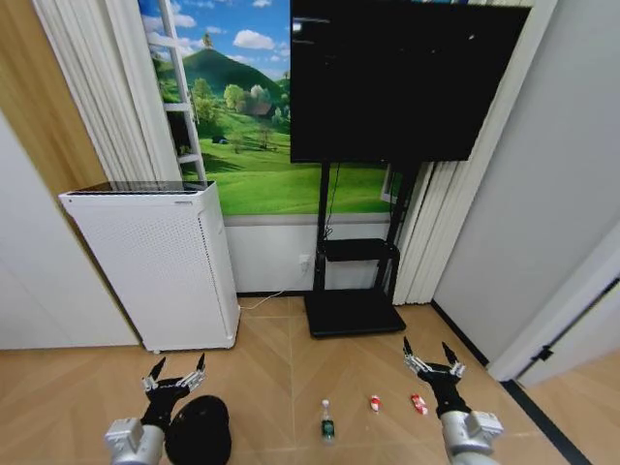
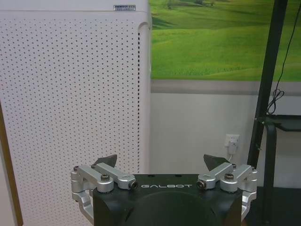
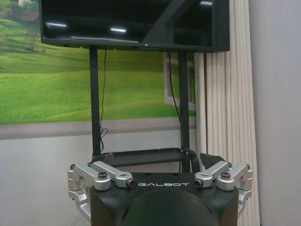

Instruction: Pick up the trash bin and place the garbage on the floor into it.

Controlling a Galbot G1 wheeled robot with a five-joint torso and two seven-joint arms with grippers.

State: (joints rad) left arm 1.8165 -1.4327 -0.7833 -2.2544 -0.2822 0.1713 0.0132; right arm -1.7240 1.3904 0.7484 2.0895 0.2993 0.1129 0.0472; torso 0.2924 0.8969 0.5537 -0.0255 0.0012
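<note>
Both grippers — left (image 1: 175,372), right (image 1: 432,357) — spread fingers wide; trash bin (image 1: 199,432) beside left, bottle (image 1: 327,422) between.

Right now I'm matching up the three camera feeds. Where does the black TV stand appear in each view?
Head view: the TV stand is mid-picture, under the screen, with the white appliance on the robot's left of it.
Left wrist view: one upright stands just past the wall socket.
Right wrist view: both uprights and the shelf hang under the screen, beside the curtain.
Shared landmark: the green meadow mural.
</note>
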